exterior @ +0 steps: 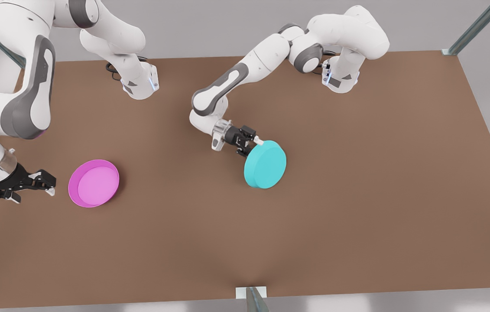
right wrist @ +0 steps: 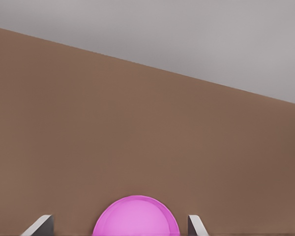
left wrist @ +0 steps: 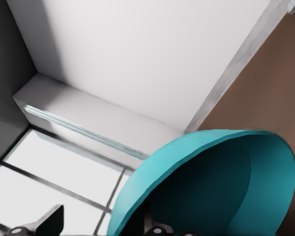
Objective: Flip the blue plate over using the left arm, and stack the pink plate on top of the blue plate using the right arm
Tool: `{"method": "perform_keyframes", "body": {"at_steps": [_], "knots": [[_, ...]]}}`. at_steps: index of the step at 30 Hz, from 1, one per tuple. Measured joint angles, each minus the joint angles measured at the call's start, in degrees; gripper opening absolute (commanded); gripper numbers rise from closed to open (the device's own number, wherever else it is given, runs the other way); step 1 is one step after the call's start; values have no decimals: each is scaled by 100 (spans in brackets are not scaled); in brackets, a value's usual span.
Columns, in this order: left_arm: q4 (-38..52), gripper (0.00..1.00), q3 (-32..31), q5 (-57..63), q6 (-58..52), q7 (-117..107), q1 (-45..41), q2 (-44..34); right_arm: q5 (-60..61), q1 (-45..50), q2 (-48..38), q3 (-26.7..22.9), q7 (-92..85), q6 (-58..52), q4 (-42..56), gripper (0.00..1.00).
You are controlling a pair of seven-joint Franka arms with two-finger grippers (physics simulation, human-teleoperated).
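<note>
So the left tool [exterior: 251, 145] is open around the rim of the blue plate [exterior: 265, 164], near the middle of the worktop [exterior: 357, 195]. The plate is tilted up with its flat base facing the front camera, while the left wrist view looks into its hollow side [left wrist: 221, 187]. I'd say the flip is mid-way.

To do this bit well, I think the left arm [exterior: 227, 86] should close its fingers and keep rolling its wrist until the rim faces fully down, lower it till the rim meets the worktop, and only then let go. Dropping it while tilted could make it roll or land skewed, which makes stacking harder.

The right tool [exterior: 39, 184] hangs just beside the pink plate [exterior: 94, 183], on the front view's left, fingers spread wide and grasping nothing. The plate lies flat, open side up, well apart from the blue one. The right arm [exterior: 24, 99] is waiting, lined up on it.

Count: two plates (one blue, one pink), two arms, two tools.
</note>
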Motion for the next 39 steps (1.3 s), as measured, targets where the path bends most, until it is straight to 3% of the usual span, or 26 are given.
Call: {"method": "perform_keyframes", "body": {"at_steps": [2,5,9,11,13,15,17,18,21,23,26,27,29,30,31,33,35,39], "knots": [[508,100,-70,-200,0,-213,2,115,-12,-24,3,-40,11,-82,-26,100],[949,100,-832,-481,37,-1613,167,240,-48,-106,57,-115,2,-283,-27,100],[1468,100,-1399,-654,141,-2755,259,425,-61,-101,162,-116,0,-262,-13,100],[1746,100,-1829,-694,705,-4420,382,355,-65,-73,33,-116,7,-320,31,100],[1896,100,-1841,-717,1690,-6853,405,272,-66,-202,-32,-122,13,-569,229,100],[1926,100,-1912,-733,2307,-9490,495,-138,-228,-77,-51,-99,9,-1128,359,100],[1848,100,-2699,-1025,2512,-9690,1633,-1114,158,-120,-95,-98,-4,-1760,390,100],[1830,100,-3058,-1301,2515,-8858,2315,-1338,234,-94,-87,-85,15,-1809,395,100],[1806,100,-3145,-2822,2204,-4909,4431,-1810,-35,445,-167,-10,198,-1914,302,100],[1802,100,-3091,-3920,721,-1089,5481,-2031,-17,467,-164,92,608,-1447,-340,100],[1793,100,-2953,-4745,-49,3195,7013,-2480,-76,450,-472,391,1204,-687,-1362,100],[1571,100,-2699,-4860,-123,3801,7046,-2898,-55,482,-562,296,1221,-557,-1595,100],[-1472,100,-1455,-5071,1377,4707,6913,-5298,39,455,-583,-185,1142,-558,-1760,100],[-2611,100,-911,-5181,1985,5045,6606,-6177,256,424,-609,-401,1125,-518,-1892,100],[-3301,100,-622,-5276,2386,4950,6388,-6494,501,436,-566,-579,1042,-493,-1943,100],[-2987,100,-610,-5504,2309,5011,6297,-6077,734,513,-498,-1047,313,-256,-2314,100],[-2720,100,-619,-5667,2303,5008,6217,-5578,756,457,-419,-1178,0,113,-2605,100],[-2663,100,-618,-5820,2303,5017,6247,-5486,1203,378,178,-1524,-1028,535,-2645,100]]}}
